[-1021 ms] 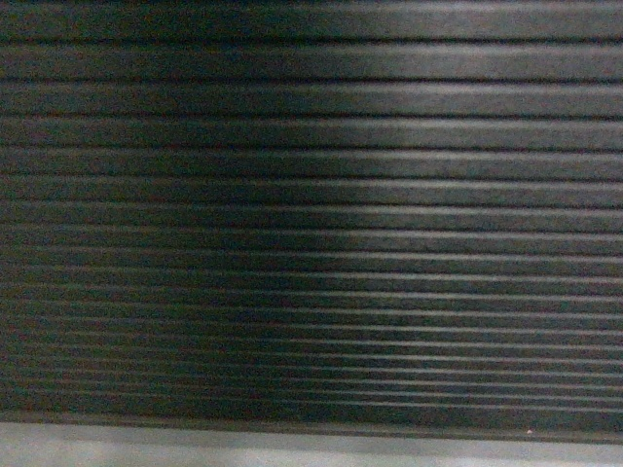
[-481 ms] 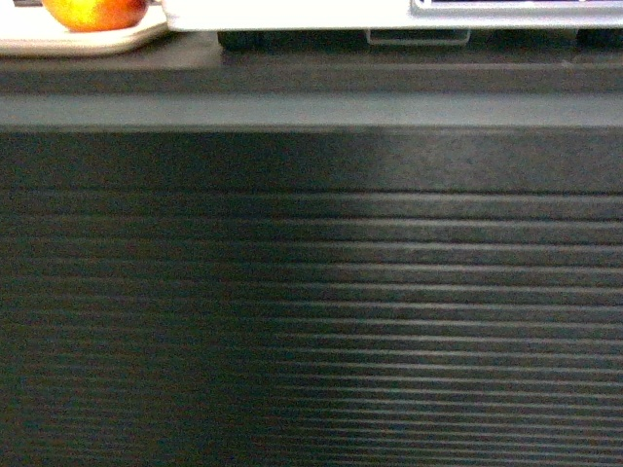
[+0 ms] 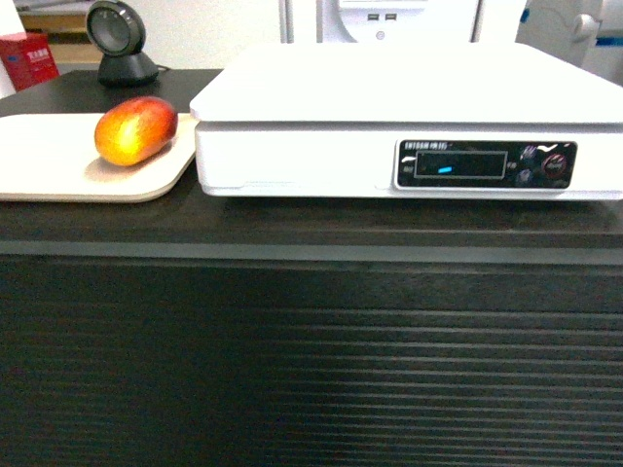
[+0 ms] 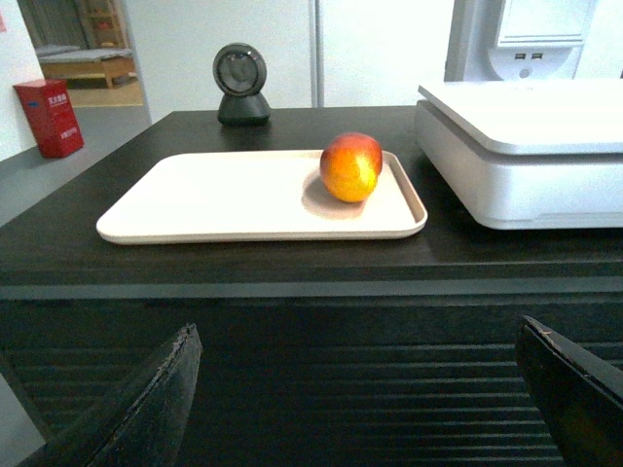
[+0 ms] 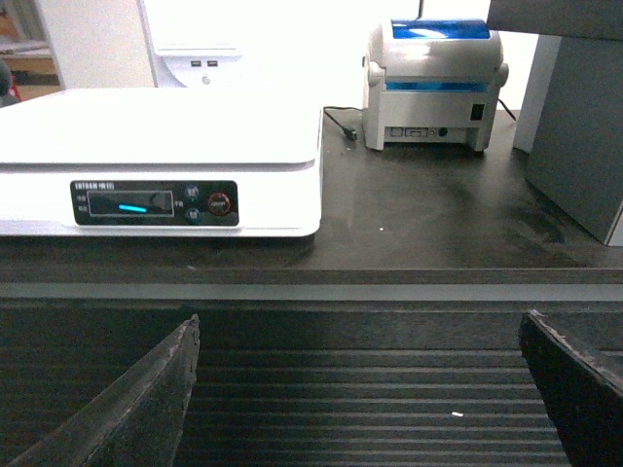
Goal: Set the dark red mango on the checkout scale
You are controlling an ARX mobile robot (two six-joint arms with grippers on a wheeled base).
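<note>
The dark red mango (image 3: 134, 130) lies on the right part of a beige tray (image 3: 58, 165) on the black checkout (image 3: 311, 341) counter, just left of the white scale (image 3: 389, 126). In the left wrist view the mango (image 4: 350, 166) rests near the tray's (image 4: 214, 199) right rim, beside the scale (image 4: 526, 165). My left gripper (image 4: 355, 336) is open and empty, below the counter edge in front of the ribbed panel. My right gripper (image 5: 360, 326) is open and empty too, low before the scale (image 5: 165, 156). Neither gripper shows in the head view.
A round black scanner (image 3: 122, 44) stands behind the tray. A red box (image 3: 27, 60) is at the far left. A white and blue label printer (image 5: 433, 83) sits right of the scale, and a grey cabinet (image 5: 574, 117) at the far right.
The head view has risen from the ribbed front panel to the counter top, bringing the mango, tray and scale into sight.
</note>
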